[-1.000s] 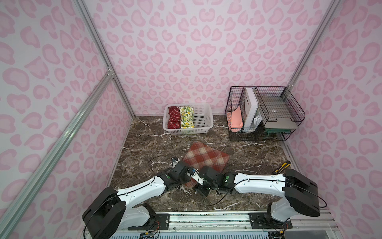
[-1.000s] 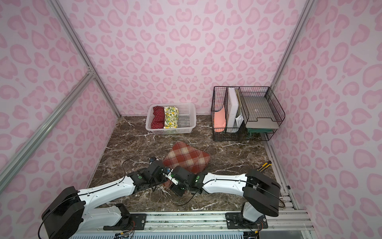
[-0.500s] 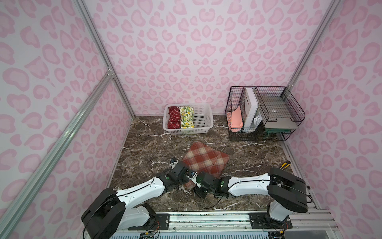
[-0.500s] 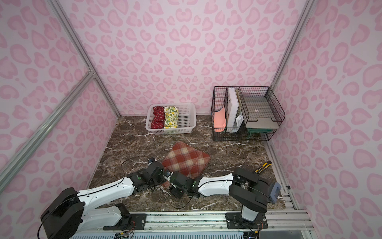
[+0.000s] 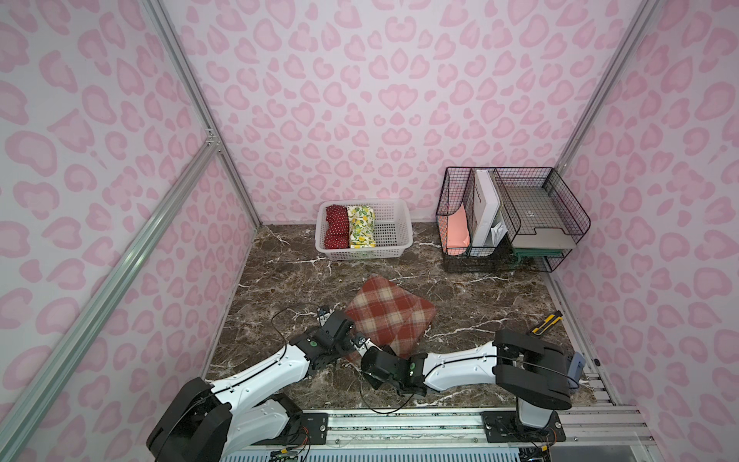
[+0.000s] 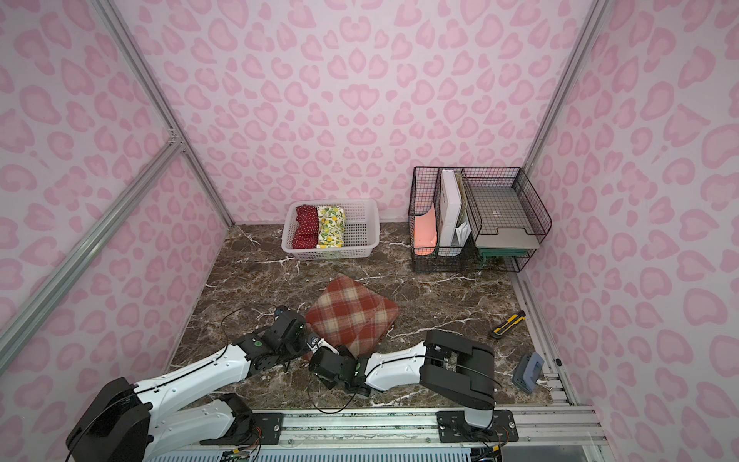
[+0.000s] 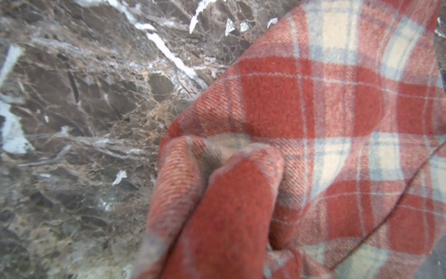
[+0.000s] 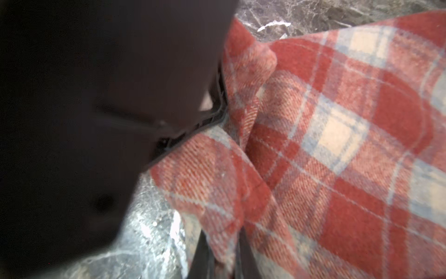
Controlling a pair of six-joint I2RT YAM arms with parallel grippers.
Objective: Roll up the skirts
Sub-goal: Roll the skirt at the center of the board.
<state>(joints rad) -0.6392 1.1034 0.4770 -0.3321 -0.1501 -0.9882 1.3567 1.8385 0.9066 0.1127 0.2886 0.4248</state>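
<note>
Skirt [image 5: 390, 316] diamond-wise, corner toward basket [image 5: 404, 236]

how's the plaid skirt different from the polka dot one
The plaid skirt lies flat on the marble table; the polka-dot skirt sits rolled in the white basket. The plaid skirt is rust-red and cream checks; the polka-dot skirt is dark red with white dots. Both are red cloth.

Single skirt [image 5: 390, 316] lies mid-bench [image 5: 480, 304], near side; two skirts [image 5: 352, 228] sit in basket [image 5: 368, 253] behind it; wire rack [image 5: 512, 216] far right.
</note>
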